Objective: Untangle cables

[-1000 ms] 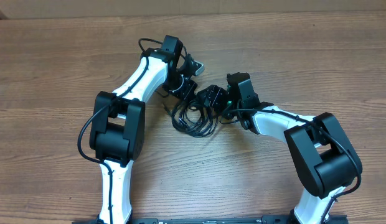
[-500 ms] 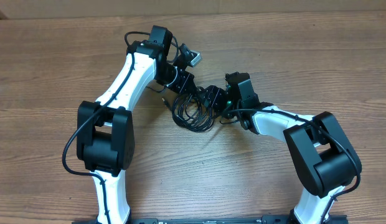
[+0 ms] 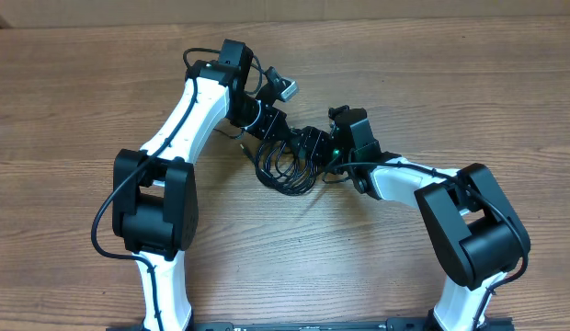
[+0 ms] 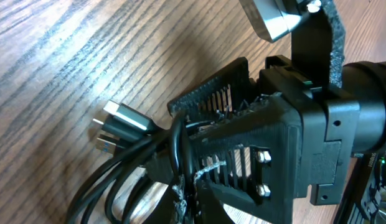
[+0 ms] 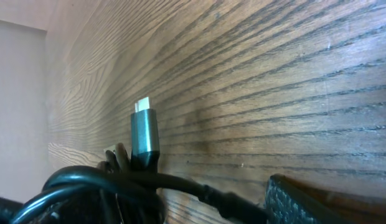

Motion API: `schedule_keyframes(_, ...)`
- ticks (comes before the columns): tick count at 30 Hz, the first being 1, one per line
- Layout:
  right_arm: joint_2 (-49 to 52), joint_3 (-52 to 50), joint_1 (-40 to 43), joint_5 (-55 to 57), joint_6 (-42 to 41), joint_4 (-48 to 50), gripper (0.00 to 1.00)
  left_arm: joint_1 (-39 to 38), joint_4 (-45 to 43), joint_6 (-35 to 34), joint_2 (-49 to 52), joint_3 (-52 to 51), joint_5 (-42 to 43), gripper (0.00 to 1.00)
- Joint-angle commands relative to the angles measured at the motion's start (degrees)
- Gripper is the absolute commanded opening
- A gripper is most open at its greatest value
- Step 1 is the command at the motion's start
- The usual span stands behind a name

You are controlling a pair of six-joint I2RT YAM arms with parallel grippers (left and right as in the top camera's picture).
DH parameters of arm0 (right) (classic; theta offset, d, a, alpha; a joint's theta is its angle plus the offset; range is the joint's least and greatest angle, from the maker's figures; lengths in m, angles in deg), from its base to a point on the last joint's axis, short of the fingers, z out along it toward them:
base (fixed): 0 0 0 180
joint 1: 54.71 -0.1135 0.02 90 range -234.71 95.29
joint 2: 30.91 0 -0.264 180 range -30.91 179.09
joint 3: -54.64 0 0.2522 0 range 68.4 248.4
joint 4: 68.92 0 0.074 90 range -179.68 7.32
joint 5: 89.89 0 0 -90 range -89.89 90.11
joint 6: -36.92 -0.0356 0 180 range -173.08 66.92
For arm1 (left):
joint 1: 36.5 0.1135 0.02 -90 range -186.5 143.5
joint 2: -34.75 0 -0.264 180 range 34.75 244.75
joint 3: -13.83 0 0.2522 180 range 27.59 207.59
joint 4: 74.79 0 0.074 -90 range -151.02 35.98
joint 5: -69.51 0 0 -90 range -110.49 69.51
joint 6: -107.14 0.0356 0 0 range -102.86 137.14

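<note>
The cables (image 3: 285, 171) lie as a bunch of thin black loops in the middle of the table, between my two grippers. My left gripper (image 3: 285, 136) reaches in from the far left. In the left wrist view it (image 4: 184, 186) is shut on a strand of the cables (image 4: 112, 180), with two metal-tipped plugs (image 4: 121, 118) sticking out beside the fingers. My right gripper (image 3: 308, 145) is at the bunch's right side and open. In the right wrist view a grey-shelled plug (image 5: 145, 134) stands up from the loops (image 5: 81, 186). A cable end runs toward one finger (image 5: 305, 202); the other finger is out of frame.
Wood-grain tabletop (image 3: 432, 74) stretches all round the bunch. The left arm's black elbow (image 3: 152, 207) and the right arm's elbow (image 3: 473, 225) hang over the near half. The table's far edge (image 3: 377, 17) runs along the top.
The left arm's elbow has swung to the left and its wrist has shifted toward the far side, still gripping the cables. The right gripper has edged slightly toward the bunch.
</note>
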Motion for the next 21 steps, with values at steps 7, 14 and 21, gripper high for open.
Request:
schedule_keyframes(7,2.8,-1.7,-0.2,11.3,0.2,-0.6,0.74,-0.7,3.0,5.9,-1.6,0.5,9.2,0.05)
schedule_keyframes(14,2.8,-1.7,-0.2,9.5,0.3,1.2,0.74,-0.8,4.1,7.7,-1.6,0.5,8.8,0.04)
schedule_keyframes(21,2.8,-1.7,0.3,7.2,0.2,-0.9,0.69,-0.7,4.6,7.5,-1.6,0.5,8.8,0.04)
